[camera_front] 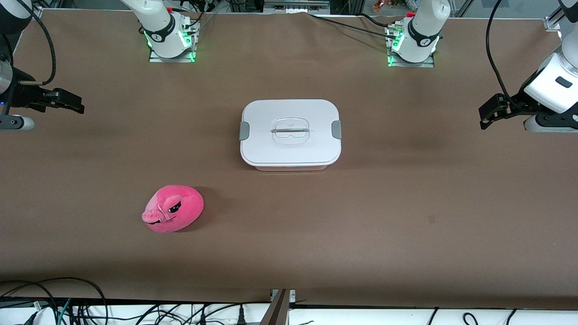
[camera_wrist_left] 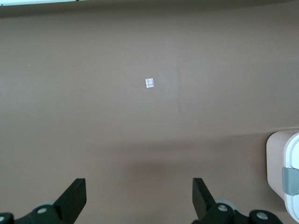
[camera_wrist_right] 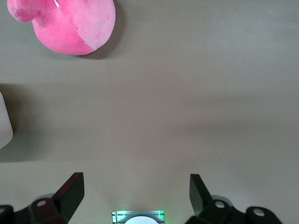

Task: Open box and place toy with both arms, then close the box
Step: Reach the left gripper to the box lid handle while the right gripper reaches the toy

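The box (camera_front: 290, 134) stands in the middle of the table with its white lid on, a grey clip at each end and a clear handle in the centre. The hot-pink plush toy (camera_front: 173, 208) lies nearer the front camera than the box, toward the right arm's end. My right gripper (camera_front: 72, 104) is open and empty, up over the table's right-arm end. My left gripper (camera_front: 488, 115) is open and empty, up over the left-arm end. The left wrist view shows the left gripper (camera_wrist_left: 138, 191) and the box's end (camera_wrist_left: 280, 163). The right wrist view shows the right gripper (camera_wrist_right: 135, 186), the toy (camera_wrist_right: 70, 25) and a box corner (camera_wrist_right: 3, 123).
The two arm bases (camera_front: 171, 43) (camera_front: 412, 45) stand along the table's edge farthest from the front camera. Cables (camera_front: 67, 302) hang along the edge nearest it. A small pale tag (camera_wrist_left: 149, 83) lies on the brown table (camera_front: 406, 189).
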